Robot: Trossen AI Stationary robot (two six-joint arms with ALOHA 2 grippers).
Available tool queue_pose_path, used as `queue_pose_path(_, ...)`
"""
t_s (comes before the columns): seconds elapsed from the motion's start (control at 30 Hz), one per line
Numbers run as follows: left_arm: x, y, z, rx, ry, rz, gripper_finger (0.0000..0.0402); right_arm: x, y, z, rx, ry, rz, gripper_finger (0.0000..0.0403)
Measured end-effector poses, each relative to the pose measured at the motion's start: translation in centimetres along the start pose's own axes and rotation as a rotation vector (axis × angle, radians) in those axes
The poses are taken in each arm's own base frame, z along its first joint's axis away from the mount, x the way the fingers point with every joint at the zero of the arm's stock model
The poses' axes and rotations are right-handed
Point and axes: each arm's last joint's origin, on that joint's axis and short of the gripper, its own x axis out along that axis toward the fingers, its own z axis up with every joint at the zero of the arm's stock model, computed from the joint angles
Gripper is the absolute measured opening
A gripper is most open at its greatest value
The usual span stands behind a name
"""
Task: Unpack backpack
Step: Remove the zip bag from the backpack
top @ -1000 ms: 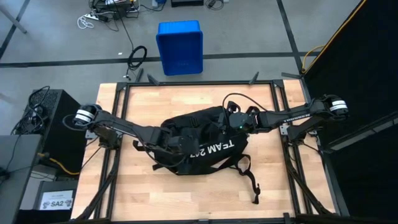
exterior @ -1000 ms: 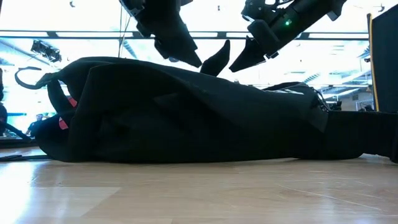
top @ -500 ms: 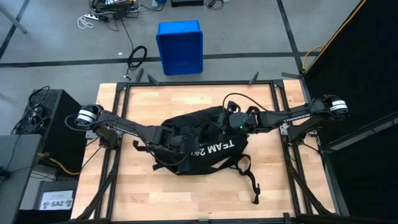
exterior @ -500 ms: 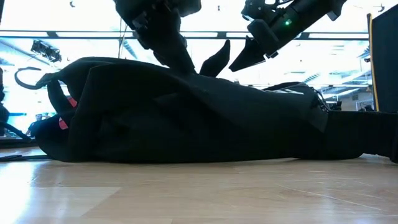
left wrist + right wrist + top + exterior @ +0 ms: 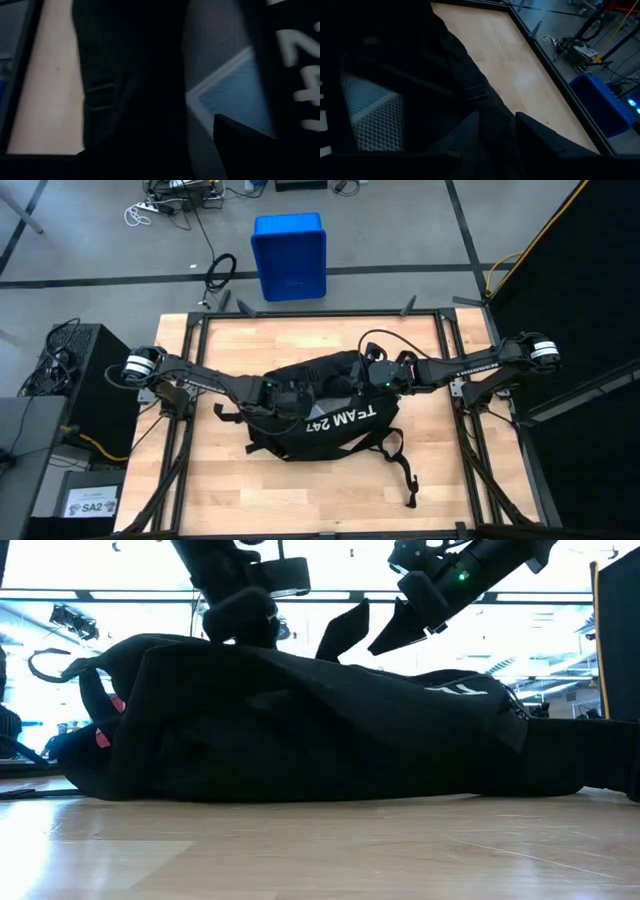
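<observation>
The black backpack (image 5: 322, 418) lies flat on the wooden table, with its white lettering (image 5: 345, 420) facing up and its straps (image 5: 405, 470) trailing toward the near right. My right gripper (image 5: 352, 383) is shut on the backpack's fabric at the opening. My left gripper (image 5: 306, 393) comes from the left, tipped down and open, and dips into that opening. In the low view its fingertips are hidden behind the backpack's upper fabric (image 5: 240, 640). In the left wrist view, a light blue and white thing (image 5: 235, 92) shows inside the backpack. My right gripper pinches a flap of black fabric (image 5: 492, 127) at the edge of the backpack's opening between its two fingers. It comes from the table's right, slanting down. The flap (image 5: 340, 632) stands raised above the rest of the backpack, which lies on the table. Whether my left gripper touches the backpack I cannot tell.
A blue plastic crate (image 5: 289, 256) stands on the floor beyond the table's far edge. Black frame rails (image 5: 190, 340) run along the table's left, right and far sides. Bare wood (image 5: 300, 495) shows in front of the backpack.
My left gripper has gone toward the table's far side and a little down, tipping steeply downward, and now reaches into the backpack's opening. My right gripper has kept still, with the flap still raised.
</observation>
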Motion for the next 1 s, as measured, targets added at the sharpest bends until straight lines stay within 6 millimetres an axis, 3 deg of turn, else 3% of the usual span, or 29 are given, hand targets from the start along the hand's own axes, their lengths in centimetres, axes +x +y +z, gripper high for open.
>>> queue_pose_path(0.2, 0.2, 0.5, 0.0, 0.013, 0.004, 0.026, 0.0198, -0.2, 0.7, 0.3, 0.006, -0.033, 0.153, 0.0109)
queue_pose_path(0.5, 0.6, 1.6, -0.2, 0.057, 0.033, 0.130, 0.0198, -0.8, 4.0, 0.9, -0.047, -0.144, 0.374, 0.0118)
queue_pose_path(0.73, 1.1, 3.0, -0.2, 0.026, 0.056, 0.163, 0.0198, 3.4, 7.3, -1.5, -0.122, -0.078, 0.370, 0.0137)
queue_pose_path(0.87, 1.2, 3.2, -0.3, 0.022, 0.063, 0.167, 0.0198, 5.5, 6.8, -1.9, -0.058, -0.018, 0.260, 0.0158)
queue_pose_path(1.0, 1.2, 3.2, -0.3, 0.020, 0.065, 0.167, 0.0198, 6.0, 5.7, -1.4, -0.003, -0.016, 0.232, 0.0178)
